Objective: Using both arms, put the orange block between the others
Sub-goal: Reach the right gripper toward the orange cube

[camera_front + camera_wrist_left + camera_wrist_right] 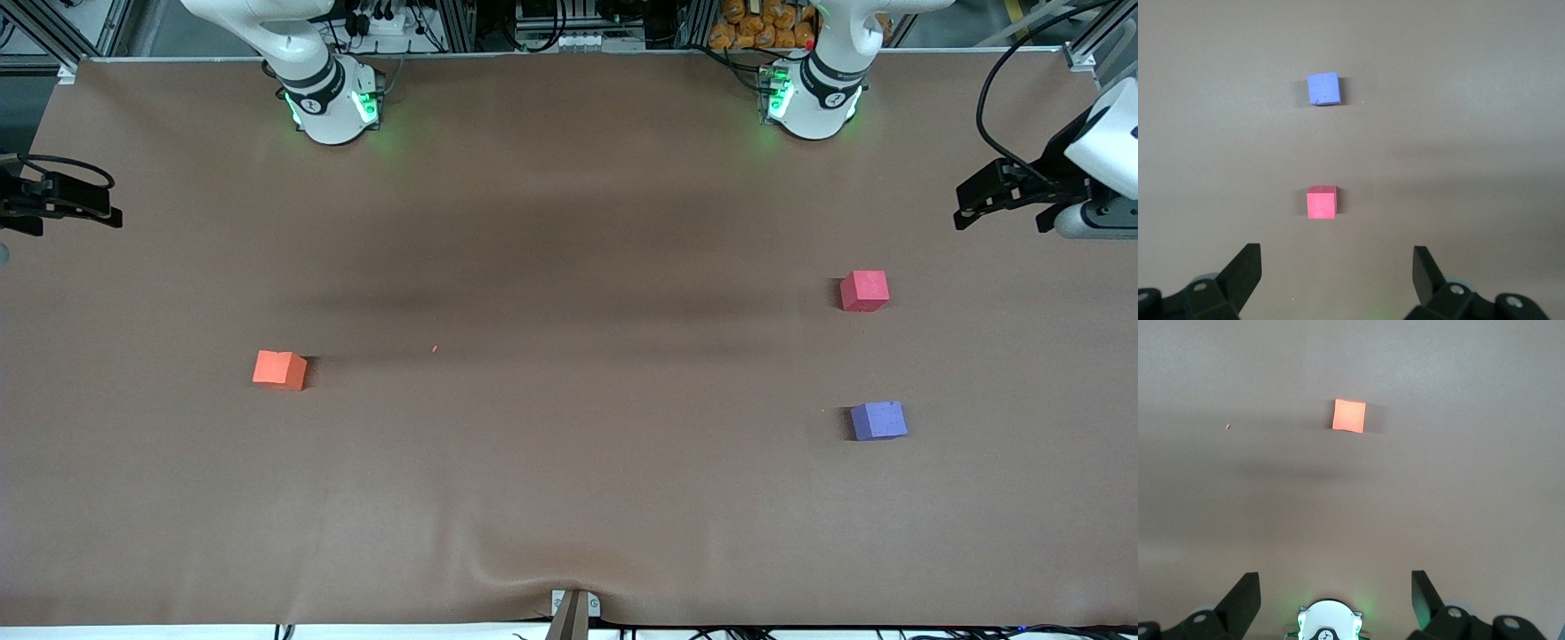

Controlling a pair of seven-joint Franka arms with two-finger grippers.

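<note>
The orange block lies alone toward the right arm's end of the table. The others sit toward the left arm's end: the pinkish-red cube and, nearer the front camera, the purple-blue cube, with a bare gap between them. My left gripper hangs open and empty over the left arm's end of the table. My right gripper hangs open and empty over the right arm's end. Neither touches a block.
A tiny orange crumb lies on the brown table cover. A clamp pinches the cover at the edge nearest the front camera. Both green-lit arm bases stand along the edge farthest from it.
</note>
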